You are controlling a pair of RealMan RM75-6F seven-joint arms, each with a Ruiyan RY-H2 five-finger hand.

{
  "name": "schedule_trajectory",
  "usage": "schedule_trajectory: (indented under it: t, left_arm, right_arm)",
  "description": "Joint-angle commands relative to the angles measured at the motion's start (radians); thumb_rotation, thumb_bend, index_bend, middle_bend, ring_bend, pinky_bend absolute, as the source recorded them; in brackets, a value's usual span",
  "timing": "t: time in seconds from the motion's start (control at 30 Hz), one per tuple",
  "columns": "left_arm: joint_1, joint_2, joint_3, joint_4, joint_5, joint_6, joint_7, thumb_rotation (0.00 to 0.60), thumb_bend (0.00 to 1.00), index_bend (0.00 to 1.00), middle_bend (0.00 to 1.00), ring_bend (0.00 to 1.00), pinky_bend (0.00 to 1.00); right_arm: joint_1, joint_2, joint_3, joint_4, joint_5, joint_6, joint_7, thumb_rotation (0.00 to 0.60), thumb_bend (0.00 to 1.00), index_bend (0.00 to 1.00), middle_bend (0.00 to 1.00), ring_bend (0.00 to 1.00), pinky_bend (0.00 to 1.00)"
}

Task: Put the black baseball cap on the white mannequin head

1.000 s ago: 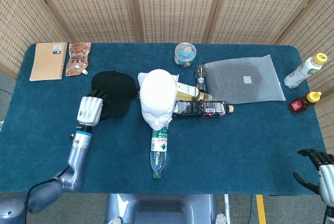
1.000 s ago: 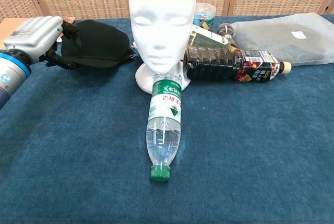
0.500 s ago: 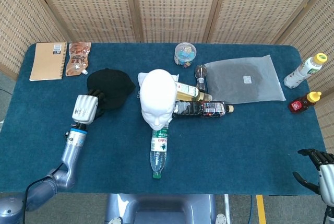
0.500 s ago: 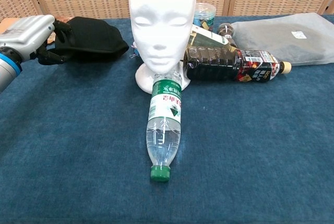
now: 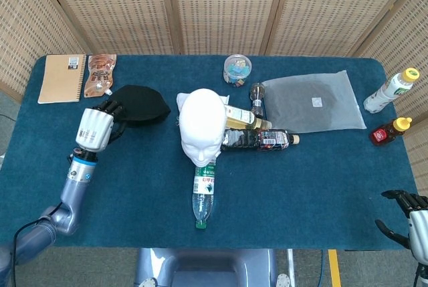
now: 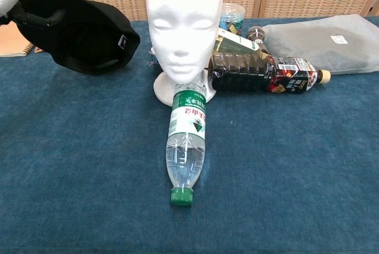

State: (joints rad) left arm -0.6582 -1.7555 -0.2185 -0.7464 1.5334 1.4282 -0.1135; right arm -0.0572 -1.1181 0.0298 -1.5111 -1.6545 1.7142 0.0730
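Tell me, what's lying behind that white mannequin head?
Behind the white mannequin head, two bottles lie on their sides: a pale one and a dark one. A small white scrap peeks out too. The head covers their near ends.

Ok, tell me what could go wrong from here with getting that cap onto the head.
1. The left hand grips the black cap only at one edge, so the hanging cap may slip or land crooked.
2. The white mannequin head stands free, with a clear bottle and a dark bottle against its base; a sideways push could tip it or roll them.
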Motion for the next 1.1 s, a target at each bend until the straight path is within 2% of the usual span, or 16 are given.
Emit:
schedule_trajectory:
  t: [0.03,0.37,0.67,0.77,1.1]
  left_arm:
    - [-0.014,0.044,-0.003,-0.040,0.022,0.032,0.028,0.600,0.60,0.70,0.47,0.41,0.72]
    - [-0.066,0.179,-0.040,-0.215,0.061,0.084,0.148,0.600,0.60,0.71,0.47,0.42,0.72]
    - [-0.139,0.249,-0.097,-0.294,0.069,0.075,0.241,0.600,0.61,0.71,0.47,0.42,0.71]
    - [-0.202,0.248,-0.139,-0.293,0.055,0.040,0.277,0.600,0.61,0.71,0.47,0.42,0.71]
    - [-0.312,0.178,-0.163,-0.263,0.039,-0.003,0.317,0.600,0.60,0.71,0.47,0.42,0.70]
  right_arm:
    - [0.000,-0.001,0.000,0.000,-0.001,0.000,0.001,0.600,0.16,0.37,0.42,0.44,0.41]
    - [0.005,-0.005,-0.001,0.001,-0.005,-0.006,0.005,0.600,0.16,0.37,0.42,0.44,0.41]
    - [0.006,-0.004,0.001,0.004,-0.005,-0.005,0.013,0.600,0.16,0.37,0.42,0.44,0.41]
    - [0.006,-0.005,0.000,0.007,-0.004,-0.006,0.017,0.600,0.16,0.37,0.42,0.44,0.41]
    - [0.009,-0.012,-0.009,0.013,-0.005,-0.023,0.025,0.600,0.16,0.37,0.42,0.44,0.41]
